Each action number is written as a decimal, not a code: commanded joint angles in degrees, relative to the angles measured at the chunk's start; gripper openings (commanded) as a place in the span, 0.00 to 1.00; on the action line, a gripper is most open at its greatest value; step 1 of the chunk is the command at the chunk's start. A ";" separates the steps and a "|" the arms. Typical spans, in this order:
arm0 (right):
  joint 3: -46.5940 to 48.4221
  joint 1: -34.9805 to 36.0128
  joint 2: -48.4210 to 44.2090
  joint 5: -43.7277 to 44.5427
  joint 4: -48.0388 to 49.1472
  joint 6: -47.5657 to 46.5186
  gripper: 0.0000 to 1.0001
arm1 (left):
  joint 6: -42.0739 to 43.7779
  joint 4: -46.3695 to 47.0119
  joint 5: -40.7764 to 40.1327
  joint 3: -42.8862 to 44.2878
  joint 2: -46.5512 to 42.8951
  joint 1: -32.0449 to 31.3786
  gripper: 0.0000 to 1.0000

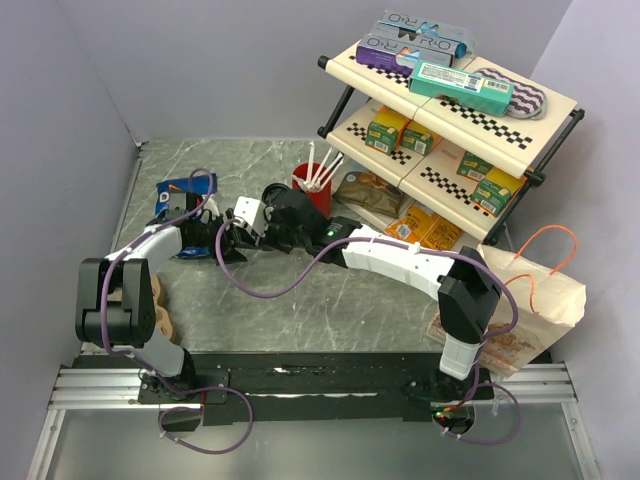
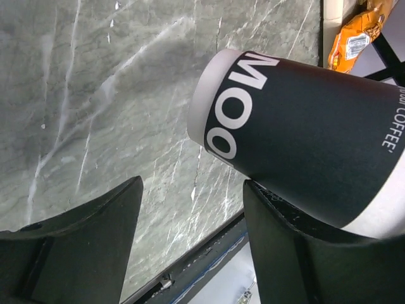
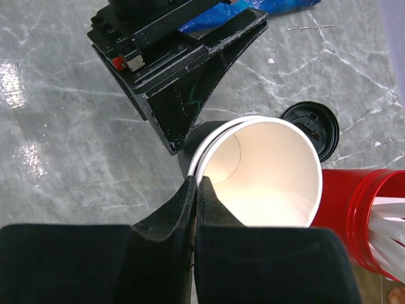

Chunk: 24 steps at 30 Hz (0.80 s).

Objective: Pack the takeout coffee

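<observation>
The takeout coffee cup stands open, cream-white inside, with a dark sleeve printed in white letters. My right gripper is shut on its rim, one finger inside and one outside. The round black lid lies on the table just behind the cup, off it. My left gripper is open with nothing between its fingers. The cup's wall rests against the outer side of its right finger. In the top view the two grippers meet at the table's middle left, left gripper and right gripper.
A red cup with white straws stands right behind the coffee. A two-tier shelf with boxes fills the back right, with snack bags below it. A paper bag sits at the right, a blue packet at the back left.
</observation>
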 commanded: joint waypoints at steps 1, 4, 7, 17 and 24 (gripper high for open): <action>2.69 0.54 -1.83 0.10 2.41 -0.54 0.00 | 0.83 0.03 1.23 1.36 -1.42 -0.02 0.70; 2.96 0.37 -1.56 0.97 1.27 -0.71 0.00 | 2.67 -1.20 4.65 2.77 -3.52 -0.02 0.75; 3.31 0.37 -1.03 1.24 -0.39 -0.54 0.00 | 3.74 -0.15 8.52 2.51 -5.81 0.07 0.78; 2.87 0.54 -1.21 0.45 -1.37 -0.62 0.00 | -7.95 13.91 12.85 -2.15 -8.72 0.07 0.79; 2.26 0.54 -1.74 0.01 -0.40 -0.27 0.00 | -6.82 11.21 9.69 -1.89 -6.79 -0.28 0.77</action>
